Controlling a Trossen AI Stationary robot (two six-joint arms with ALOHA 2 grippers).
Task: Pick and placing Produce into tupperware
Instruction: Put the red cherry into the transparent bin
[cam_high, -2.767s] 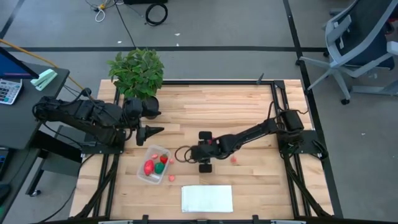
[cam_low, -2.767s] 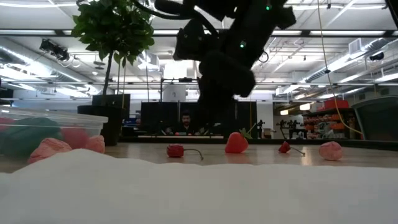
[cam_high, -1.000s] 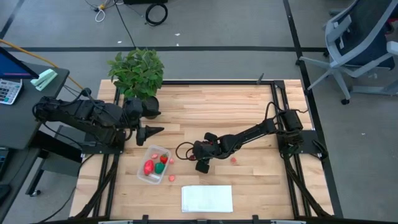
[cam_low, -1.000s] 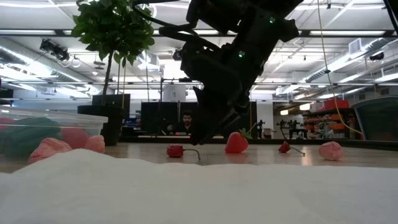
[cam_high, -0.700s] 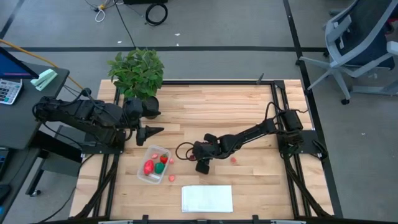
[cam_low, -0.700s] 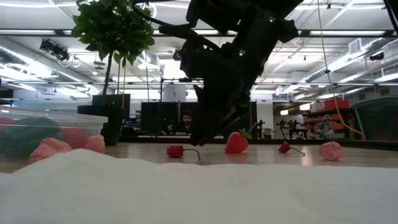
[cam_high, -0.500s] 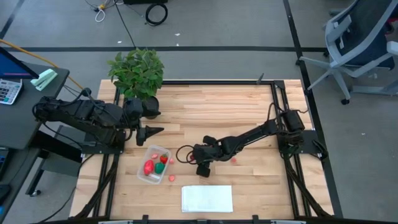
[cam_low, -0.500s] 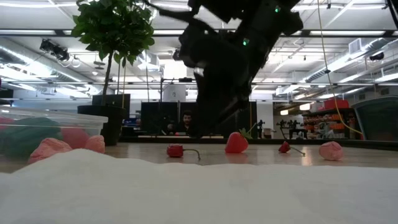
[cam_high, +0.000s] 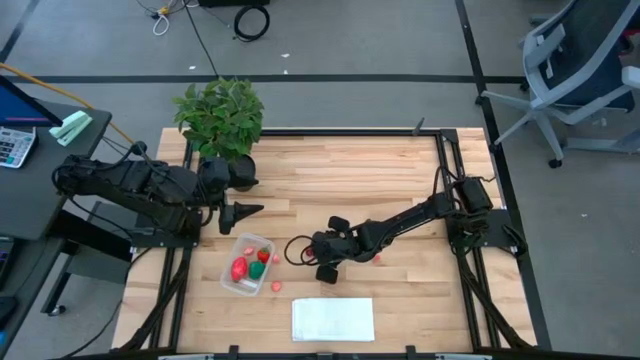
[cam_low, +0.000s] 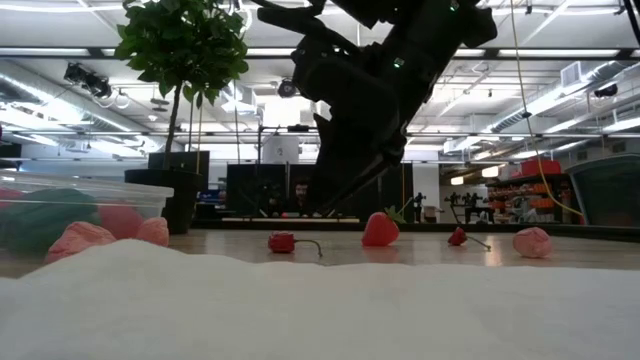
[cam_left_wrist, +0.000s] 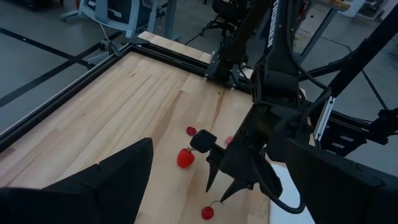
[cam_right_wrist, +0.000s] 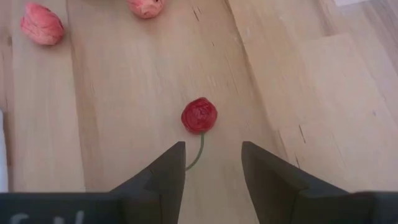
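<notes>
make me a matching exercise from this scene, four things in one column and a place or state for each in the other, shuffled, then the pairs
Things:
1. cherry
2. tupperware
3. potted plant
4. left end effector

Places or states:
A. back left corner of the table
B. holds red and green produce
C. open, waiting by the plant pot
D. on bare wood just ahead of the open right end effector

Pairs: 1-D, 2-B, 3-A, 4-C
</notes>
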